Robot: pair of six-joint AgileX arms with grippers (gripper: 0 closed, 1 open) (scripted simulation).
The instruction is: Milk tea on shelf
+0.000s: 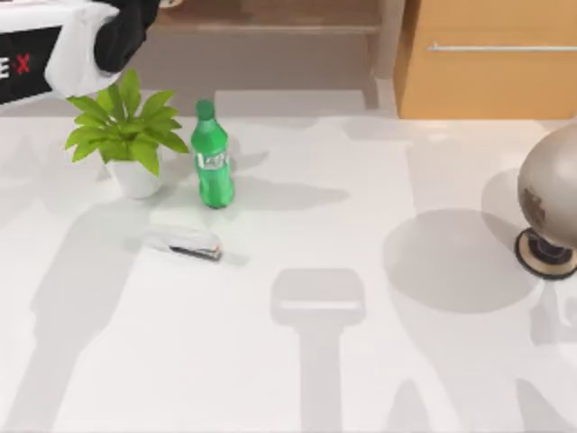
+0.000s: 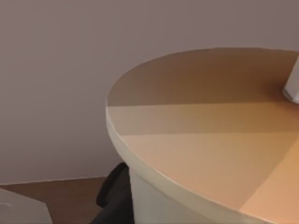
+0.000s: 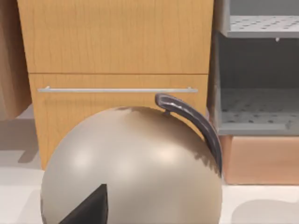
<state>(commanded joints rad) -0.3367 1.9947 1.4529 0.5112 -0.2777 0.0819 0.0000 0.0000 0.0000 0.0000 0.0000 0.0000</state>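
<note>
From above, the white counter [image 1: 361, 379] carries a potted plant [image 1: 122, 135] near its far left, a green bottle [image 1: 212, 158] upright just to the plant's right, and a small stapler [image 1: 187, 245] lying flat in front of the two. A grey globe [image 1: 550, 194] on a dark foot stands at the right edge. Behind the counter are the brown shelf [image 1: 270, 16] in the middle and an orange-tan cabinet [image 1: 487, 81] to its right. The left arm [image 1: 90, 41], white with a black end, is at the top left corner, raised above the plant and beside the shelf's left part. Whether the left gripper is open, or has hold of anything, cannot be told. The left wrist view is very close on a round peach-beige top with a pale rim, which looks like the milk tea [image 2: 201, 140] seen from just above. A white piece, perhaps its straw [image 2: 292, 86], stands on the round top, at the right edge of the view. A plain dull mauve wall [image 2: 56, 84] is behind it and a strip of brown floor [image 2: 70, 196] is below. The right wrist view looks across the globe from close by, with a dark curved arm [image 3: 196, 123] arching over the ball. Behind it are the cabinet with its silver bar handle [image 3: 117, 89] and, beside that, a grey rack [image 3: 257, 107] of perforated trays standing on a wooden base [image 3: 261, 158]. The right arm's gripper state cannot be told.
</note>
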